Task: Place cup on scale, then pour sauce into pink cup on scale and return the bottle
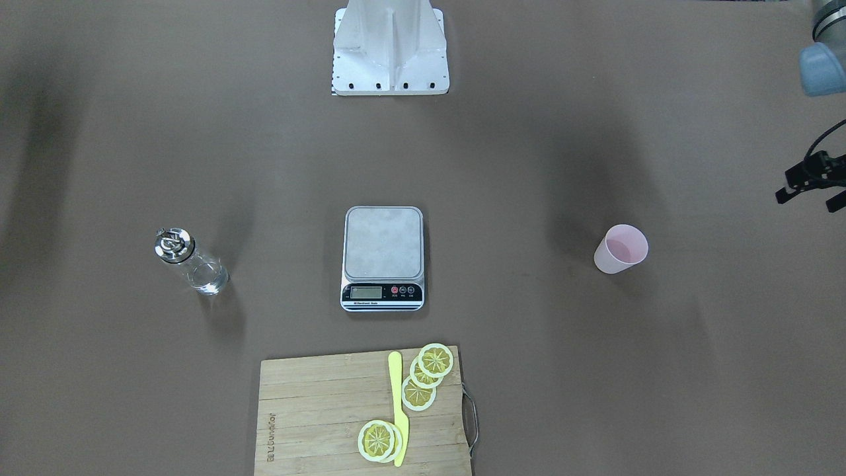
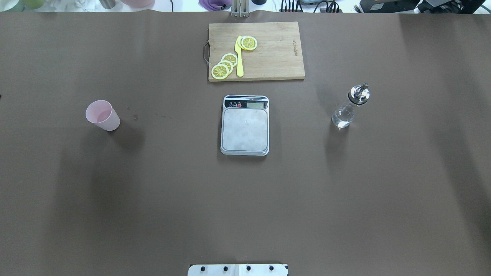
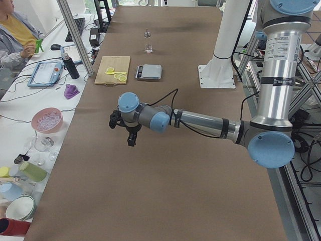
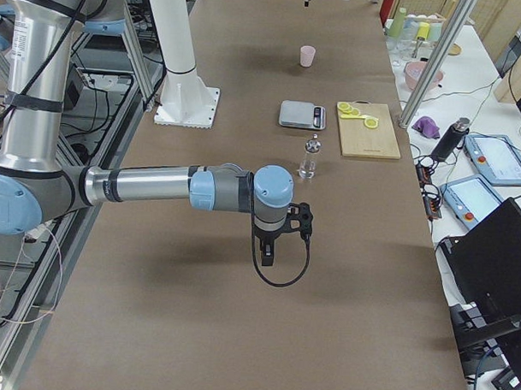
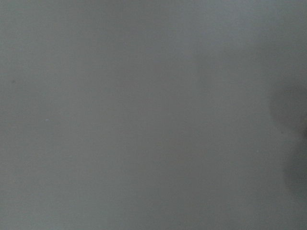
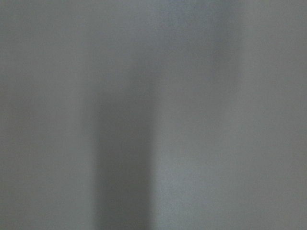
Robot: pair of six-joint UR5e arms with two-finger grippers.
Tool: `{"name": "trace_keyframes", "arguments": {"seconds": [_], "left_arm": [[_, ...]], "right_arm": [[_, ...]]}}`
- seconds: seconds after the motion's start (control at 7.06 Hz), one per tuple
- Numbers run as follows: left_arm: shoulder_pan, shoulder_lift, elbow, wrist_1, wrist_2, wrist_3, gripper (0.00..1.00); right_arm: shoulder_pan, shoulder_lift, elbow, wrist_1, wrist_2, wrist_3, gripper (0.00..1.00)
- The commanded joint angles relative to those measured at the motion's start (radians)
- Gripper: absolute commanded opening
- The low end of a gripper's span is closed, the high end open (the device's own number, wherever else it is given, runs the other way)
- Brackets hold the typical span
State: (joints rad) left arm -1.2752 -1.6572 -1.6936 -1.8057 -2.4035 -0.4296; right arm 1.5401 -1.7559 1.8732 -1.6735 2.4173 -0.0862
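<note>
Left gripper (image 1: 807, 192): cropped by the front-facing view's right edge; fingers wide open.
Right gripper (image 4: 271, 247): seen in the right side view only; finger spacing indeterminate.
Cutting board (image 1: 317, 416): lower edge cropped.
Scale (image 1: 383, 258): display digits too small to read.
Both wrist views: featureless blur.

Matt brown paper-like table cover (image 2: 153, 191), scale (image 2: 244, 128) with brushed silver metal platform and glossy black strip, clear glass bottle (image 2: 342, 116) with shiny metal cap, smooth pink plastic cup (image 2: 102, 115), grained wooden cutting board (image 2: 276, 53).

bottle (image 4: 310, 159) upright, scale (image 4: 302, 114) beyond (cup (image 4: 307, 56) farther)
</note>
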Motion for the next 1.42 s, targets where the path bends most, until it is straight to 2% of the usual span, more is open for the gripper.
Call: {"name": "trace_keyframes", "arguments": {"seconds": [0.0, 0.28, 0.57, 1.27], "left_arm": [[0.166, -0.107, -0.018, 0.011, 0.158, -0.256, 0.97], [0.213, -0.276, -0.003, 0.246, 0.17, -0.262, 0.97], [0.267, -0.276, 0.015, 0.253, 0.168, -0.259, 0.93], [0.284, -0.288, 0.109, 0.237, 0.165, -0.259, 0.86]], "right_arm": [[0.0, -0.005, 0.012, 0.0, 0.002, -0.001, 1.0], [0.0, -0.016, 0.027, 0.0, 0.002, -0.001, 1.0], [0.0, -0.019, 0.03, 0.0, 0.002, -0.001, 1.0], [0.0, -0.02, 0.027, 0.0, -0.004, -0.003, 1.0]]}}
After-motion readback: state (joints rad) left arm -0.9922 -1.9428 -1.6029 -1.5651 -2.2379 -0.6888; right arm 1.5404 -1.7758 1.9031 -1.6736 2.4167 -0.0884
